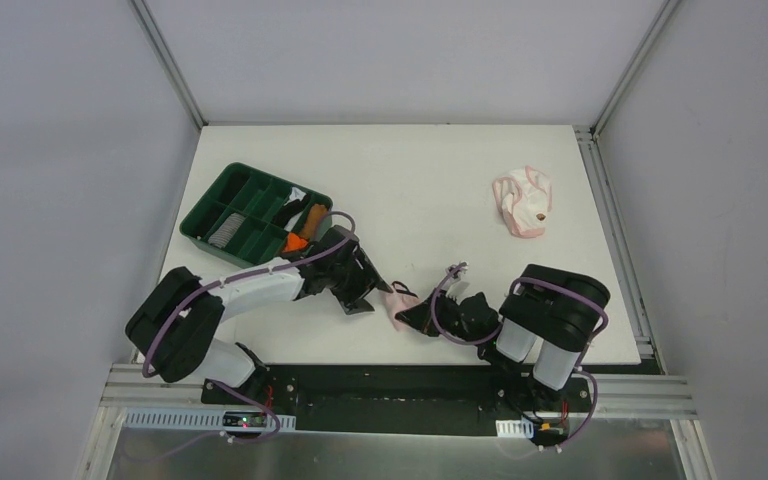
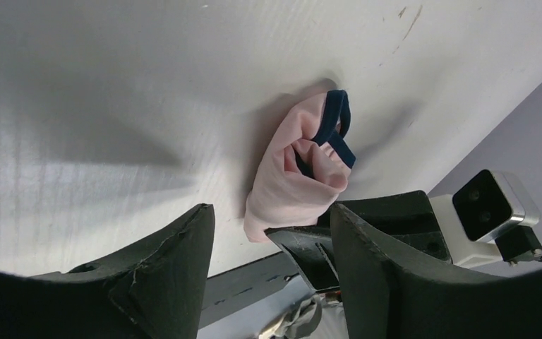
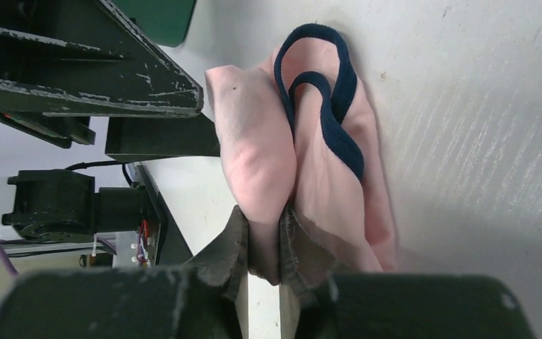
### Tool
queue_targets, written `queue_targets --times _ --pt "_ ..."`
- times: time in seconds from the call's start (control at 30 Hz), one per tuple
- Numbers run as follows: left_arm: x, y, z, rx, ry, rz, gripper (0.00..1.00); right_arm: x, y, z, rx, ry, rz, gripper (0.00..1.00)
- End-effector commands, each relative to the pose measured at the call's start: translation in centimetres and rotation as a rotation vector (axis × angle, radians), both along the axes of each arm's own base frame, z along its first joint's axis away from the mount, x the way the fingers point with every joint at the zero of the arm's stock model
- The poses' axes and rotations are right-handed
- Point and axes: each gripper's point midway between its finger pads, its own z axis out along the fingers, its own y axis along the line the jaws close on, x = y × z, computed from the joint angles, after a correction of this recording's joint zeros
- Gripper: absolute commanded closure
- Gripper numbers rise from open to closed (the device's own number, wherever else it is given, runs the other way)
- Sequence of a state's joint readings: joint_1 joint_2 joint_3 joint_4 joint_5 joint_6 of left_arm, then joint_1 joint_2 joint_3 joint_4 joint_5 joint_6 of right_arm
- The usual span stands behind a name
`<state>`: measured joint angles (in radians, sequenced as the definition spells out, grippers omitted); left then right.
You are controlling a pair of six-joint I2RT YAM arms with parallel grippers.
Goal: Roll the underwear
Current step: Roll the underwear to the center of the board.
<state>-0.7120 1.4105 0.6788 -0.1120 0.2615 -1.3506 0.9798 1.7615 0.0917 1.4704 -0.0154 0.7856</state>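
Observation:
The pink underwear with navy edging [image 1: 397, 304] lies bunched near the table's front edge, between the two arms. It also shows in the left wrist view [image 2: 293, 176] and the right wrist view [image 3: 303, 148]. My right gripper [image 3: 262, 236] is shut on a fold of it. My left gripper [image 2: 272, 222] is open and empty, closing on the cloth. The paler pink-white underwear [image 1: 522, 203] lies loose at the far right of the table.
A green divided tray [image 1: 245, 200] with rolled orange, brown and grey cloths stands at the left, just behind my left gripper. The table's front edge [image 1: 390, 355] and a black rail run close below the pink underwear.

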Motion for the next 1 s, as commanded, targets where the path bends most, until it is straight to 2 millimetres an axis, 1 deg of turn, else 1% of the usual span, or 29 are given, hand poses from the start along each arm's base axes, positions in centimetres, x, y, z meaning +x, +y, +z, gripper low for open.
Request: queue_targets --times 0.0,0.17,0.33,0.37,0.4,0.5,0.57,0.6,0.63,0.67,0.77,0.8,0.9,0.97 --pt "0.6 -1.1 0.0 -0.039 -0.054 -0.077 0.4 -0.6 -0.2 -0.1 0.028 0.04 0.025 1.0" --pt "0.8 -1.4 -1.7 -0.002 -0.022 -0.098 0.47 -0.4 -0.2 0.0 0.035 0.046 0.029 1.0" --pt "0.6 -1.4 -4.5 0.063 0.054 -0.125 0.59 -0.3 -0.1 0.1 0.044 0.053 0.031 1.0" --pt "0.5 -1.4 -4.9 0.071 0.069 -0.13 0.62 -0.3 -0.1 0.2 0.046 0.054 0.034 0.97" --pt "0.4 -1.5 -5.2 0.075 0.082 -0.132 0.66 -0.3 0.0 0.3 0.051 0.053 0.04 0.91" --pt "0.4 -1.5 -5.3 0.081 0.099 -0.126 0.88 -0.5 0.3 0.9 0.064 0.051 0.061 0.67" --pt "0.4 -1.1 -5.0 0.102 0.102 -0.121 1.0 -0.6 0.3 1.1 0.06 0.051 0.066 0.58" --pt "0.2 -0.8 -4.9 0.116 0.109 -0.119 1.0 -0.6 0.2 1.0 0.045 0.059 0.064 0.55" --pt "0.1 -0.5 -4.7 0.132 0.115 -0.117 1.0 -0.6 0.1 1.4 0.041 0.052 0.064 0.53" --pt "-0.3 0.1 -4.7 0.159 0.127 -0.109 1.0 -0.7 0.0 1.4 0.022 0.054 0.064 0.52" --pt "-0.9 1.7 -4.1 0.219 0.146 -0.066 1.0 -0.8 -0.5 1.2 -0.095 0.082 0.076 0.51" --pt "-1.1 2.2 -4.0 0.234 0.154 -0.052 1.0 -1.3 -0.6 1.3 -0.14 0.117 0.086 0.51" --pt "-2.1 3.2 -4.0 0.276 0.181 -0.027 1.0 -3.0 -0.7 3.3 -0.214 0.168 0.126 0.51" --pt "-2.9 3.4 -4.2 0.304 0.208 -0.028 1.0 -3.8 -0.9 4.6 -0.242 0.186 0.144 0.51"
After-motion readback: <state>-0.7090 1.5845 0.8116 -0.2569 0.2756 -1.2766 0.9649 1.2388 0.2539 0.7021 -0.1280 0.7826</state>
